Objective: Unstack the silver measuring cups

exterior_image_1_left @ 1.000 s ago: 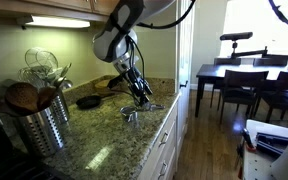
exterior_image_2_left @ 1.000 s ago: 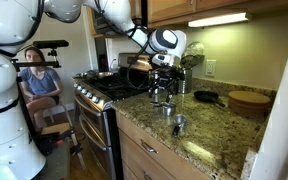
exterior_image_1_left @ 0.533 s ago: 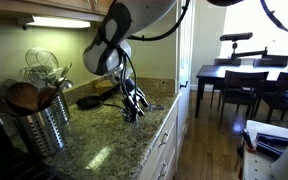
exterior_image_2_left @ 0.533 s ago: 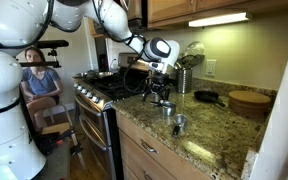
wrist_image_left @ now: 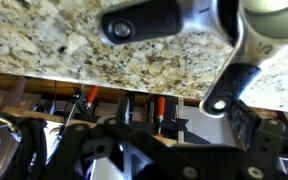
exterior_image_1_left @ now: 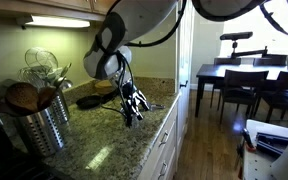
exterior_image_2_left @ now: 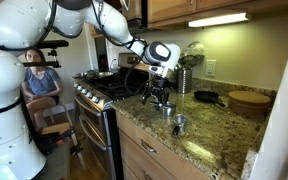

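Note:
The silver measuring cups show in an exterior view as a small shiny cup (exterior_image_2_left: 178, 124) near the counter's front edge and another shiny piece (exterior_image_2_left: 167, 109) just behind it. In the wrist view a pale shiny bowl (wrist_image_left: 274, 20) with a dark-looking handle (wrist_image_left: 227, 90) lies on the granite, and a second handle (wrist_image_left: 142, 22) lies beside it. My gripper (exterior_image_2_left: 160, 100) hangs open just above the counter, beside the cups on the stove side, holding nothing. From the opposite side the gripper (exterior_image_1_left: 131, 108) hides the cups.
A ribbed steel utensil canister (exterior_image_1_left: 39, 122) with whisks stands on the granite counter (exterior_image_1_left: 104, 140). A black round pan (exterior_image_2_left: 206, 97) and a wooden board (exterior_image_2_left: 249, 101) sit at the back. The stove (exterior_image_2_left: 99, 88) adjoins the counter; a person (exterior_image_2_left: 34, 75) sits beyond it. Dining chairs (exterior_image_1_left: 239, 85) stand across the floor.
My gripper has come down toward the counter and shifted slightly toward the stove over the last second. It stays open. The cups have not moved.

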